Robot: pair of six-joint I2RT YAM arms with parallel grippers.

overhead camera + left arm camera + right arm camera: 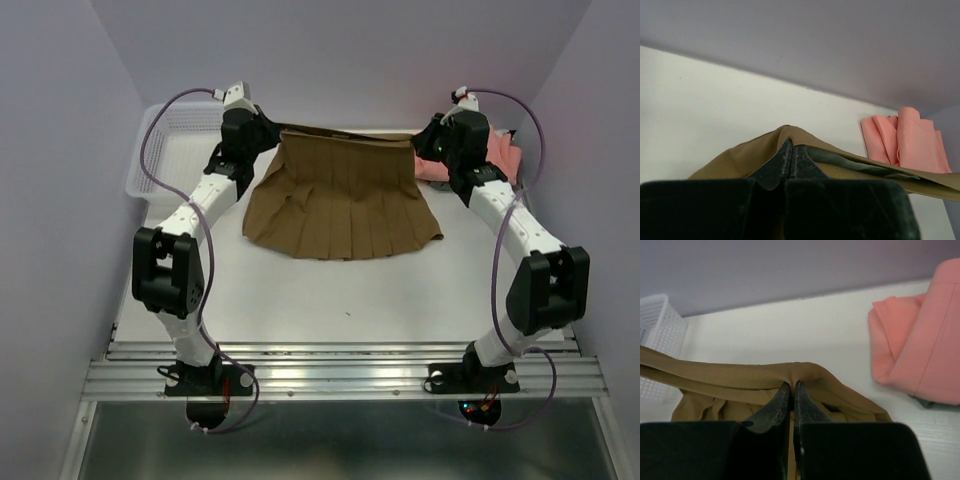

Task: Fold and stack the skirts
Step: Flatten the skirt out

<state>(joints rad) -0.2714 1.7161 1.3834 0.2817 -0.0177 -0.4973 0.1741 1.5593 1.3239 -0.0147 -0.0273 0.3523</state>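
Left gripper [788, 146], right gripper [792, 386] clamp olive skirt [340, 205] waistband; grey sliver [923, 401] under pink skirt [925, 350], perhaps third skirt.

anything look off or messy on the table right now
Nothing stands out. The brown skirt hangs spread, its waistband pinched by the left gripper and right gripper; the pink skirt sits folded far right, the basket upright far left.

Top view high behind arms [190, 215], wrist views close, facing back wall [340, 60], sharing olive-brown skirt [740, 374]
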